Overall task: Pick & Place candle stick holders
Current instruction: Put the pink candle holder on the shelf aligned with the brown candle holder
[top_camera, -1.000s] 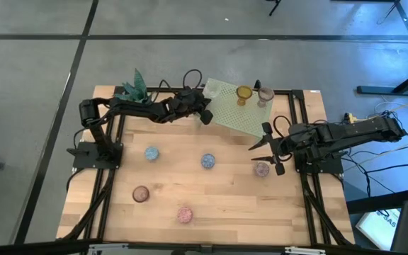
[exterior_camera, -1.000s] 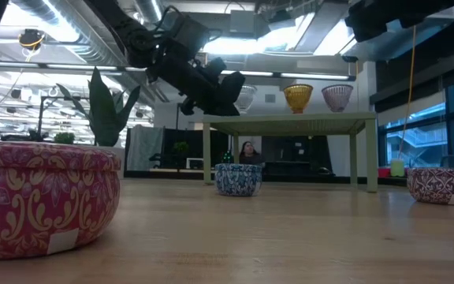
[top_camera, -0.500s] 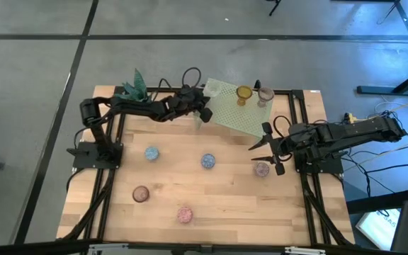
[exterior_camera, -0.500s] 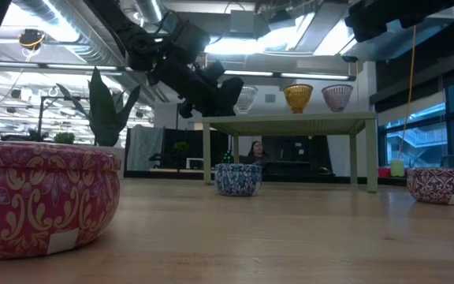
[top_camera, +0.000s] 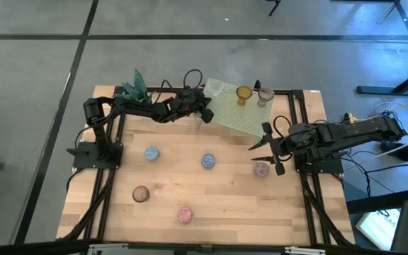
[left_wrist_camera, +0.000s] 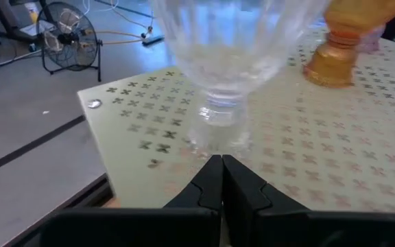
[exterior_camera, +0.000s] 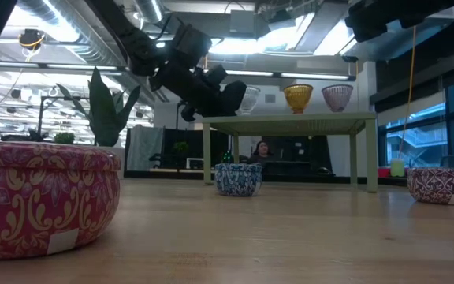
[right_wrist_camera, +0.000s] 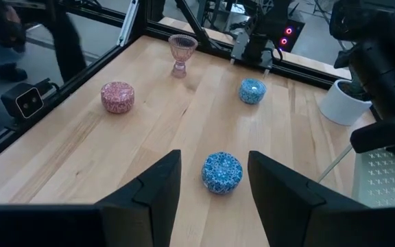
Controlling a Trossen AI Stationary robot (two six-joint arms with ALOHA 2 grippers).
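Basically, the wooden table is the pick-up side and the green rack at its far edge is the drop-off, tilted w/ one corner toward the left arm so that arm can reach it.

Left gripper sits at the rack's near corner, fingers pressed together, holding nothing. It's just in front of the clear holder, which stands upright on the rack on its own, so that one looks delivered.

Right gripper hangs over the table's right side, jaws approx. halfway apart and empty, just beside the purple tin. Prob. waiting.

Count:
- 1 rack
- 2 arms
- 1 potted plant, far-left corner, out of the way
- 4 holders total
  - 3 on the rack: the clear one, amber, pinkish
  - 1 on the table: the brownish one
- 4 round tins on the table, well apart: 2 blue, the purple one, 1 pink

So 3 done, 1 to go.
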